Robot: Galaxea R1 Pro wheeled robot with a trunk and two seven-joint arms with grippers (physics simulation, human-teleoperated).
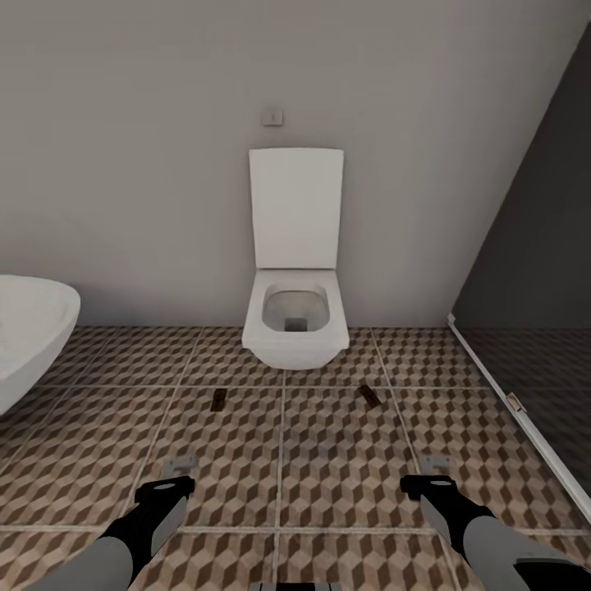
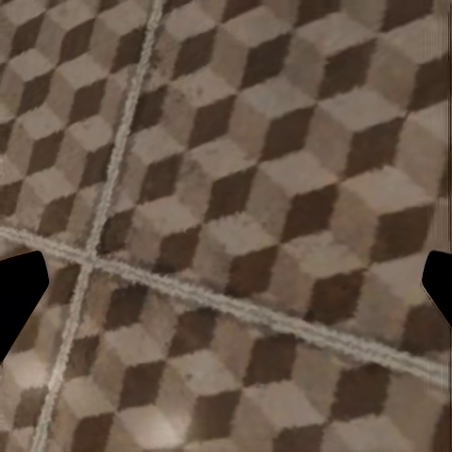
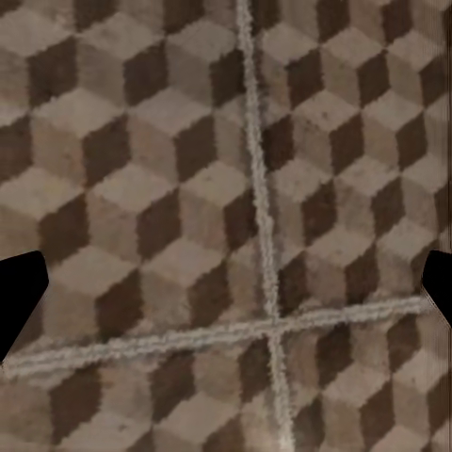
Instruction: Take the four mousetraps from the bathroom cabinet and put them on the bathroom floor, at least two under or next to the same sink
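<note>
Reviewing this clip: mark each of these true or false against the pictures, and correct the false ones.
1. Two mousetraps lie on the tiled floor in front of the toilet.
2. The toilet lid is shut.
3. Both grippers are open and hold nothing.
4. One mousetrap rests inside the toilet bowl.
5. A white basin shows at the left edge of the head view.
1. True: one mousetrap and another mousetrap lie apart on the bathroom floor, in front of the toilet.
2. False: the lid stands raised against the wall.
3. True: the left gripper and right gripper are open, with only tiles between their fingers.
4. False: the bowl holds no trap; both lie on the tiles.
5. True: a white basin is there.
</note>
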